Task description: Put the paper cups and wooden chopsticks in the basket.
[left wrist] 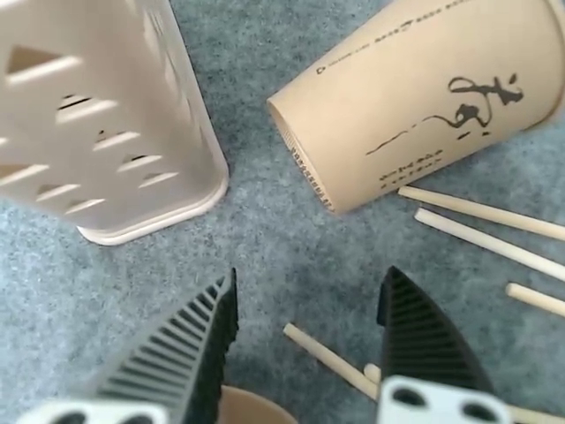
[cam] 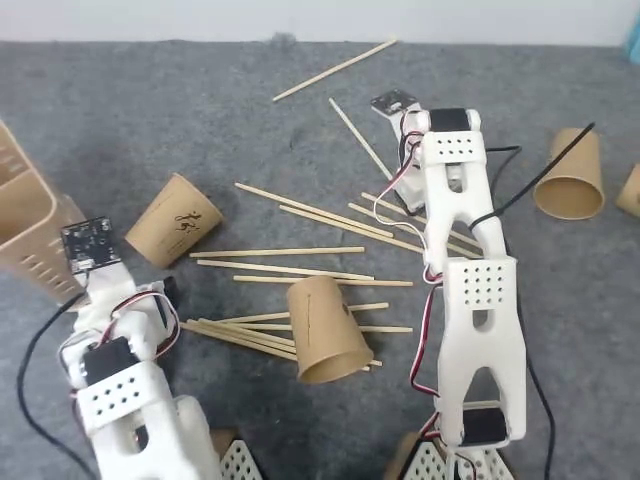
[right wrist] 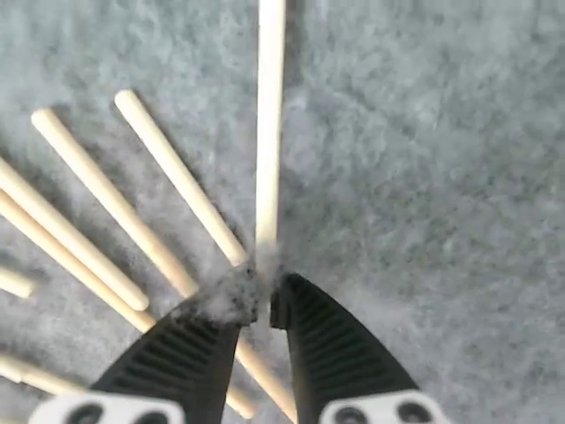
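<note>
Several wooden chopsticks (cam: 300,250) lie scattered on the grey carpet. One paper cup (cam: 175,220) lies on its side near the beige basket (cam: 25,230); another cup (cam: 325,330) rests on chopsticks at the centre. A third cup (cam: 570,175) lies to the right. My left gripper (left wrist: 312,283) stands open over the carpet, between the basket (left wrist: 115,132) and the printed cup (left wrist: 415,97). My right gripper (right wrist: 262,283) is shut on the end of one chopstick (right wrist: 269,132); in the high view it (cam: 398,180) sits at the far centre-right.
A fourth cup (cam: 630,190) is cut off by the right edge. One chopstick (cam: 335,68) lies apart at the far side. Black cables (cam: 520,190) trail beside the right arm. Bare carpet lies at the far left and near right.
</note>
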Robot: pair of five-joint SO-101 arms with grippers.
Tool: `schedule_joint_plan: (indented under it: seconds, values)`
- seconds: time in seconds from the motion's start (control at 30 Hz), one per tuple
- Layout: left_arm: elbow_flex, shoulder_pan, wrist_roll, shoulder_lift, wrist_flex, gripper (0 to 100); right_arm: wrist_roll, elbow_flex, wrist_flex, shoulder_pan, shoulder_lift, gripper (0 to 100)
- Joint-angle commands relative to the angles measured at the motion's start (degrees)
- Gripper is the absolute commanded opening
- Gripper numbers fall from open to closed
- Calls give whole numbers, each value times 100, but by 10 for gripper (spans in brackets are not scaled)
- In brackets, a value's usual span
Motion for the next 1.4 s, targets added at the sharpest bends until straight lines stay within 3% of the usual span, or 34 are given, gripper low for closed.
schedule_joint_plan:
  seconds: [0.0, 0.23, 0.67, 0.93, 1.2, 1.37]
  values:
    - [-22, 44, -9, -167, -105, 247, -202, -149, 312, 127, -716, 8]
    - [-31, 62, 0, -167, -114, 247, -686, -149, 110, 127, -1270, 8]
    - [-40, 62, 0, -167, -123, 247, -475, -149, -1525, 189, -1358, 7]
    - [-57, 70, 0, -167, -123, 247, -492, -149, -690, 303, -1376, 7]
    - [-171, 70, 334, -141, -79, 247, -1204, -149, 611, 752, -1877, 7]
    - [-338, 105, 352, -114, 0, 247, -1363, 554, 734, 1121, -2246, 7]
